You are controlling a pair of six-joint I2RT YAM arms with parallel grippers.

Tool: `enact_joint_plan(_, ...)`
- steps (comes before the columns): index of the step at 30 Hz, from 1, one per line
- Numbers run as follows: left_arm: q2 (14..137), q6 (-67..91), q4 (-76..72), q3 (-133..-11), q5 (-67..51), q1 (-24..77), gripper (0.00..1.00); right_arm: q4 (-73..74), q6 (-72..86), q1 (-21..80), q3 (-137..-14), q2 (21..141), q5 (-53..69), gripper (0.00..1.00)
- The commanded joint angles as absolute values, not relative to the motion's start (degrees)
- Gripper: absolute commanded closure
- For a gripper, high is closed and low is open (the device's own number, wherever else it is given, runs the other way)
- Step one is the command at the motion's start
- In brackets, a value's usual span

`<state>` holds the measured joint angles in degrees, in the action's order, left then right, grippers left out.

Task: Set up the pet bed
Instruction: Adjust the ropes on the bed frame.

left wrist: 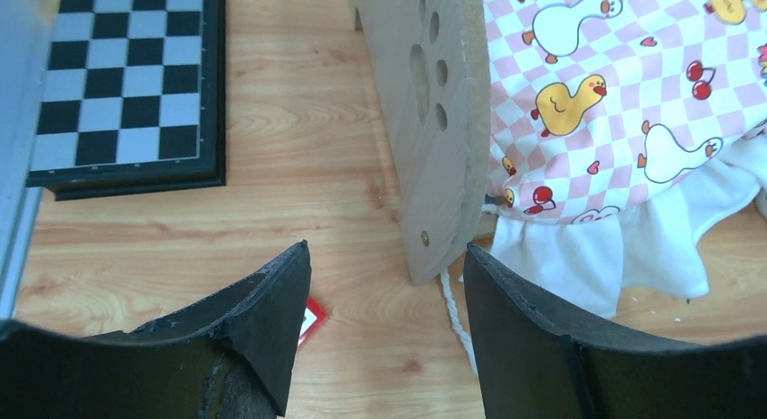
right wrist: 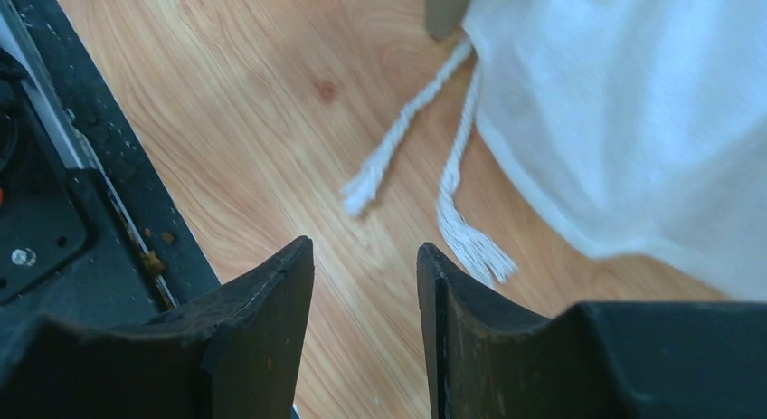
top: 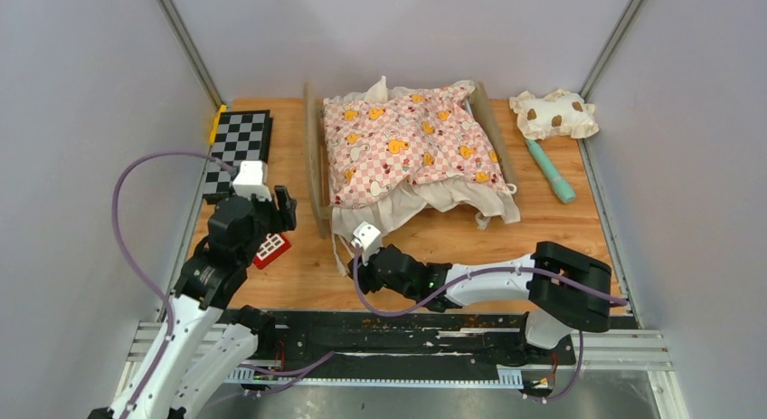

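Risk noted: pet bed (top: 316, 161) sat rear mid-table under pink cushion (top: 407, 143), L gripper (left wrist: 387, 256) open, empty by headboard (left wrist: 434, 120), R gripper (right wrist: 364, 252) jaws apart w/ nothing held near loose cords (right wrist: 402, 134), so a snag could've dragged cushion askew.

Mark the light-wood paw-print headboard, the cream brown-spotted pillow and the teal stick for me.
light-wood paw-print headboard (left wrist: 418, 179), left wrist view, flat outer face.
cream brown-spotted pillow (top: 553, 114), top view, centre.
teal stick (top: 549, 170), top view, mid-shaft.
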<state>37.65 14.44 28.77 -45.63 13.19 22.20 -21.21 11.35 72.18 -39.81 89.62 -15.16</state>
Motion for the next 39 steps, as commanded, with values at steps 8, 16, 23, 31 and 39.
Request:
enact_joint_plan(8, 26.2, 15.3, 30.5, -41.7, 17.1, 21.9, 0.32, -10.3, 8.5, 72.0, -53.0, 98.6, -16.1, 0.51)
enact_joint_plan(16, 22.2, 13.5, 39.0, -45.2, 18.9, 21.9, 0.32, 1.5, -5.4, 68.8, -59.6, 101.8, -10.4, 0.51)
enact_joint_plan(23, 17.0, 13.6, 39.0, -42.2, 20.7, 21.9, 0.34, 7.2, -5.8, 62.9, -63.6, 105.7, -2.3, 0.51)
enact_joint_plan(31, 17.9, 12.8, 38.4, -41.9, 20.3, 21.9, 0.34, 7.1, -1.7, 62.6, -65.2, 109.5, -1.5, 0.52)
enact_joint_plan(39, 17.0, 12.7, 38.1, -41.4, 20.3, 21.9, 0.33, 8.4, 7.4, 62.7, -61.9, 107.4, -5.6, 0.98)
